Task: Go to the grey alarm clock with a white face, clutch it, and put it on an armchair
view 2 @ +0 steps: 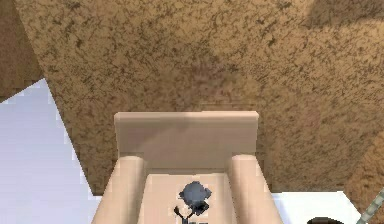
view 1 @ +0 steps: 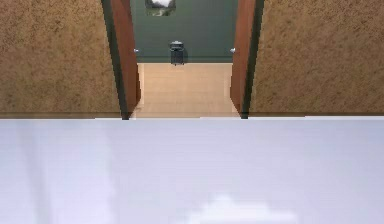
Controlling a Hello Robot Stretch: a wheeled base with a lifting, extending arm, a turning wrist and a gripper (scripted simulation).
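Note:
A beige armchair point(view 2: 187, 150) stands against a brown textured wall in the arm side view, its back toward the wall and its seat facing the bottom edge. On its seat lies a small grey rounded thing point(view 2: 196, 192) with a dark bit at its lower left. Its shape is too small to name it as the alarm clock with certainty.
In the forward view, an open doorway point(view 1: 185, 80) with red-brown jambs breaks a brown textured wall point(view 1: 55, 60). Beyond it lie a tan floor, a dark green wall and a small dark thing point(view 1: 177, 52). Pale floor point(view 1: 190, 170) spreads in front. A dark shape point(view 2: 345, 220) sits at the arm side view's bottom right.

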